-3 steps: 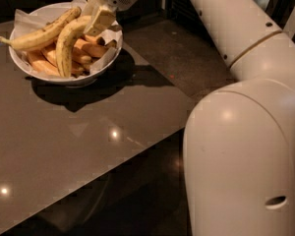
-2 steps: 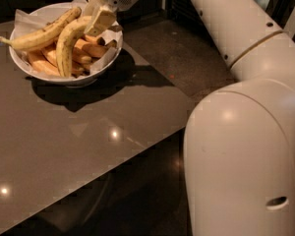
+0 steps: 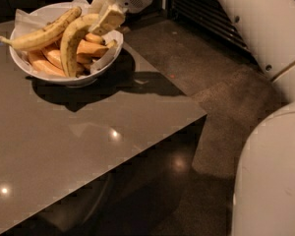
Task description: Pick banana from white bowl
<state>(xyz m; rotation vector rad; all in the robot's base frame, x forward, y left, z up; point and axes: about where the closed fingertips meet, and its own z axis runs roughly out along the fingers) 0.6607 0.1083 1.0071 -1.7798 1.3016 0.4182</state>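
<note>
Grey-brown glossy table (image 3: 88,146) lies under the robot's white arm (image 3: 265,28), which reaches in from the right, and the white bowl (image 3: 49,77) sits near its far left corner. Inside the bowl the banana (image 3: 69,43) arches over shorter orange bananas (image 3: 46,58), its upper end touching the gripper (image 3: 107,11) at the far rim; whether it is clasped, I cannot tell

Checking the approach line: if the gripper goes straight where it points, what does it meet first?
Probably the banana, its upper end just below-left of the gripper, over the white bowl; depth is unclear.
</note>
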